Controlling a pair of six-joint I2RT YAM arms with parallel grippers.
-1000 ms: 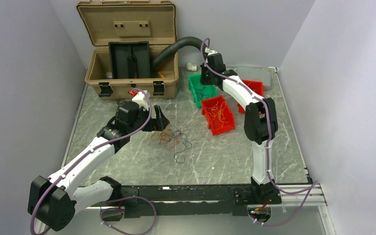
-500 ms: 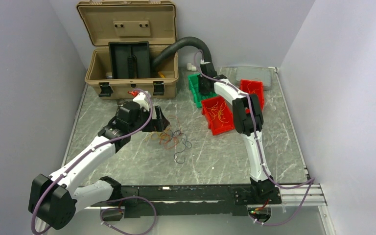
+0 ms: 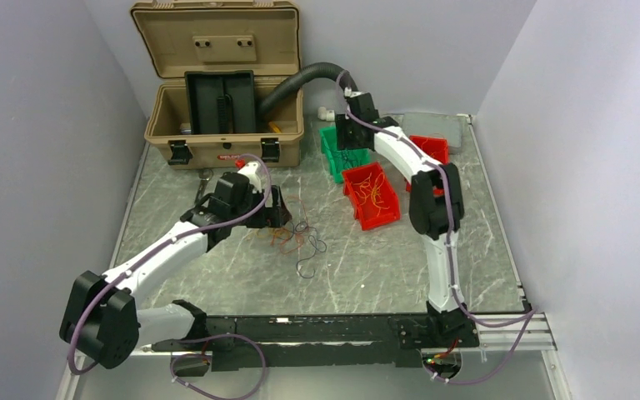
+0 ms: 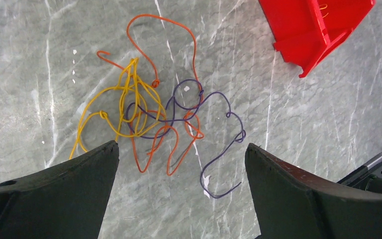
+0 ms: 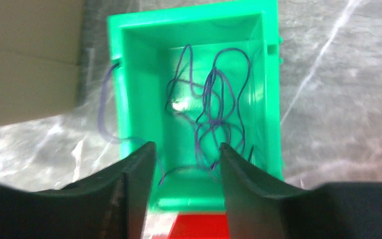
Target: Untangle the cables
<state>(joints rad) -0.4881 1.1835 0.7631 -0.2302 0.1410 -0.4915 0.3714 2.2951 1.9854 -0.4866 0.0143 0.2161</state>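
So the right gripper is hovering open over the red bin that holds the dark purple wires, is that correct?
Not quite: it is the green bin, not a red one. The right wrist view shows the right gripper hovering open over it, with the dark purple wires lying inside.

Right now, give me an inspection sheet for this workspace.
Surface: grey marbled table, white veins.
Job's things: wire tangle, orange, yellow and dark purple, loose on the table; dark purple wires in green bin; yellow and orange wires in red bin.
Clutter: open tan case; black corrugated hose.
Grippers: left gripper above the tangle, jaws open; right gripper above the green bin, jaws open.
Cables: purple arm cables along both arms.
Surroundings: plain grey walls on three sides.
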